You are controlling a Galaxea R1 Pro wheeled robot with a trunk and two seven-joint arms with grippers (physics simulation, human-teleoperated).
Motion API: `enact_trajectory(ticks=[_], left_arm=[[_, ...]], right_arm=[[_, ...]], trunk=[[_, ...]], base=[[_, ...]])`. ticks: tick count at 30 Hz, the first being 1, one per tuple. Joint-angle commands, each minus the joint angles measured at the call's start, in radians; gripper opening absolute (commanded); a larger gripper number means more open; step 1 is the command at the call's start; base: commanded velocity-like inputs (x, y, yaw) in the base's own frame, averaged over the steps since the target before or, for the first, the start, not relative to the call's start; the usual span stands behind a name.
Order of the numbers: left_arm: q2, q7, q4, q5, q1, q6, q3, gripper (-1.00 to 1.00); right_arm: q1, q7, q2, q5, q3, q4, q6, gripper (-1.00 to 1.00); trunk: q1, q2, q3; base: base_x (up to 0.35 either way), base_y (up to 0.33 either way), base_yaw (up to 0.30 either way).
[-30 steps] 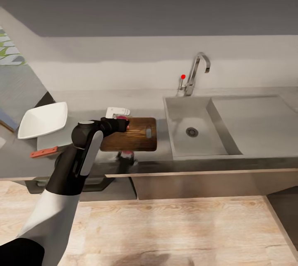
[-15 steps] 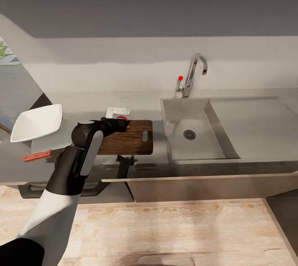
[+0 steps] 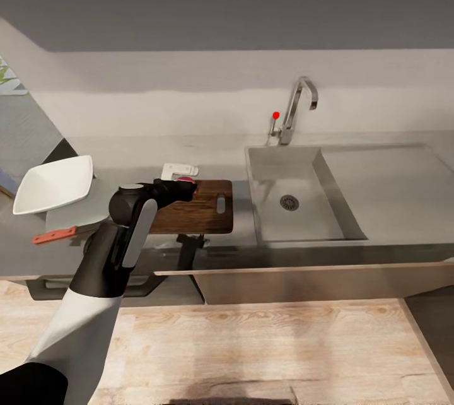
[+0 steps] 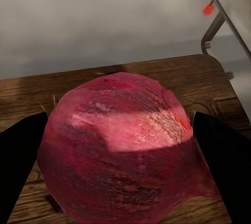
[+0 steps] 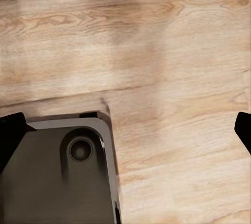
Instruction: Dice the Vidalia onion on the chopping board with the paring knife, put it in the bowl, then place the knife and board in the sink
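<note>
My left gripper [image 3: 187,188] is shut on the pinkish-red Vidalia onion [image 4: 123,150]. Dark fingers [image 4: 21,166] press the onion from both sides. It is over the middle of the brown chopping board [image 3: 205,209], close to its surface. I cannot tell whether it touches the wood. The white bowl [image 3: 53,184] stands on the countertop [image 3: 126,165] at the far left. The paring knife [image 3: 55,236], with its reddish handle, lies just in front of the bowl. Right of the board is the grey sink [image 3: 302,165], with nothing in it. My right gripper [image 5: 125,135] hangs open over the floor.
A small white part of my left gripper shows behind the board. The chrome tap [image 3: 296,108] with a red knob [image 3: 275,115] rises behind the sink, and a steel draining surface [image 3: 391,184] extends to its right. My dark base [image 5: 63,171] rests on light wooden flooring [image 3: 265,348].
The whole view has shifted slightly, so the camera moved. The left gripper still holds the onion over the board's middle. Nothing was let go or picked up.
</note>
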Motion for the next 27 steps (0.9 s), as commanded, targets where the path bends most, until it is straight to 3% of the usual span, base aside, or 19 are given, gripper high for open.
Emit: enact_trajectory(ticks=[1, 18, 27], left_arm=[[0.0, 0.01, -0.001, 0.01, -0.001, 0.004, -0.001, -1.0], [0.0, 0.01, -0.002, 0.009, -0.001, 0.004, -0.001, -1.0], [0.0, 0.01, -0.002, 0.009, -0.001, 0.004, -0.001, -1.0]], right_arm=[[0.001, -0.003, 0.0, 0.0, 0.001, -0.001, -0.001, 1.0], [0.001, -0.003, 0.0, 0.0, 0.001, -0.001, -0.002, 1.0], [0.001, -0.003, 0.0, 0.0, 0.001, -0.001, -0.002, 1.0]], trunk=[[0.001, -0.002, -0.003], [0.001, -0.002, -0.022], [0.001, -0.002, -0.022]], base=[[0.0, 0.0, 0.0], [-0.001, 0.0, 0.0], [-0.135, 0.0, 0.0]])
